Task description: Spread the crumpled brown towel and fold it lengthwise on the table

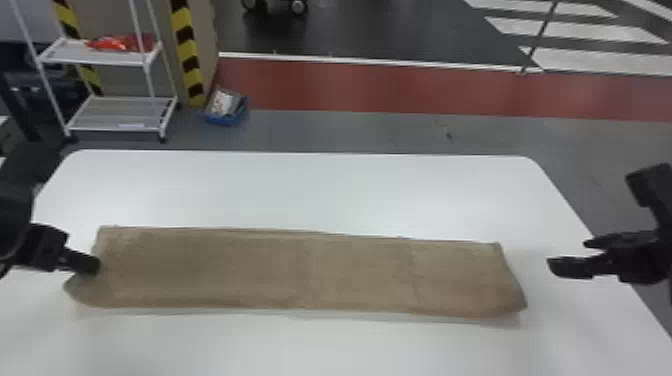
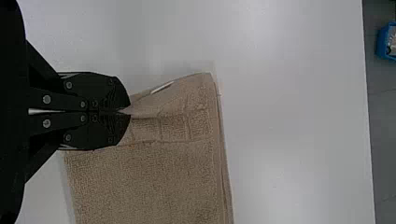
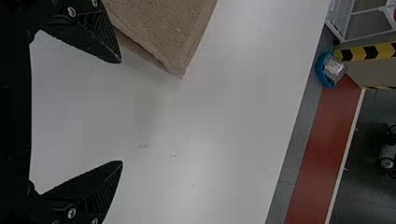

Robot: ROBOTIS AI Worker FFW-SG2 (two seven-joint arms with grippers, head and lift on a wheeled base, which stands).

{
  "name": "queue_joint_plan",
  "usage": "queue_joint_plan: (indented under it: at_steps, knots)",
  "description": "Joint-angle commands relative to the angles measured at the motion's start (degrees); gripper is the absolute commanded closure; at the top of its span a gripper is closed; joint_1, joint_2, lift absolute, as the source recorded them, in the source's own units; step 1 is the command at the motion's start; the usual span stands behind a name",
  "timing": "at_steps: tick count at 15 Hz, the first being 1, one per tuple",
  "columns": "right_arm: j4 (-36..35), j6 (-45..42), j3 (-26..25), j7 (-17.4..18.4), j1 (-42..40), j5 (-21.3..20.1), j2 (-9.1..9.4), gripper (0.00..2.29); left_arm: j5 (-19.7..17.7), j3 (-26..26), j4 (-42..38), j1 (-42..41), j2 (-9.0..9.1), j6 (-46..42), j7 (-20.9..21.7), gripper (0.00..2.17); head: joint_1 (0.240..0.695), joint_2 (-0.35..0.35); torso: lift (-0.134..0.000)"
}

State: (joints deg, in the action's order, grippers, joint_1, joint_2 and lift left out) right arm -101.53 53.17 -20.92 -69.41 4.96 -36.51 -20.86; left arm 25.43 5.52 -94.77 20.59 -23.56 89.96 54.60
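Note:
The brown towel (image 1: 300, 270) lies as a long, flat, folded strip across the white table. At its left end my left gripper (image 1: 95, 265) is shut on the towel's edge. In the left wrist view the fingertips of the left gripper (image 2: 128, 112) meet on the towel (image 2: 154, 186), pinching it into small creases. Off the towel's right end, apart from it, is my right gripper (image 1: 570, 255). The right wrist view has the right gripper (image 3: 120, 112) with its fingers wide apart and nothing between them, beside a corner of the towel (image 3: 163, 28).
The white table (image 1: 320, 190) extends behind and in front of the towel. On the floor beyond its far edge are a white wire shelf rack (image 1: 120, 112) and a blue bin (image 1: 225, 117), by a pillar with striped tape.

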Motion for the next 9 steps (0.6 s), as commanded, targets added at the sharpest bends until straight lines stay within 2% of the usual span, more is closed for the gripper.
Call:
queue_joint_plan:
  at_steps: [1,2,3,4,5,7,8,9]
  knots:
    - [0.72,0.05,0.0,1.3,0.66,1.18,0.38,0.13,1.03,-0.34,-1.74,-1.96,0.01,0.07,0.42,1.76,0.695,-0.117,-0.123]
    - [0.81,0.05,0.0,1.3,0.93,1.7,0.56,0.13,1.12,-0.43,-2.44,-2.48,0.01,0.07,0.51,1.75,0.695,-0.119,-0.123]
    - [0.81,0.05,0.0,1.3,1.01,1.97,0.82,0.13,1.2,-0.43,-2.79,-2.83,0.01,0.07,0.24,1.63,0.695,-0.119,-0.123]
    - [0.81,-0.12,0.18,1.3,1.01,2.41,0.91,0.13,1.12,-1.13,-4.29,-3.89,0.54,0.07,-2.83,0.91,0.695,-0.116,-0.123]
    - [0.81,-0.12,0.35,1.3,1.1,2.41,0.91,0.13,1.03,-2.36,-4.46,-4.86,1.24,0.07,-4.59,0.47,0.695,-0.112,-0.123]
    - [0.81,0.23,0.27,1.21,1.1,3.02,1.08,0.13,0.76,-3.59,-4.55,-4.68,2.47,0.07,-7.93,0.41,0.695,-0.088,-0.123]
    - [0.72,0.05,0.0,1.21,0.84,3.2,1.17,0.13,0.5,-3.68,-4.46,-4.33,2.56,0.07,-9.16,0.18,0.695,-0.083,-0.123]
    - [0.72,0.05,-0.17,1.21,0.57,3.29,1.17,0.13,0.5,-3.68,-4.46,-4.24,2.56,0.07,-9.86,0.07,0.695,-0.078,-0.123]
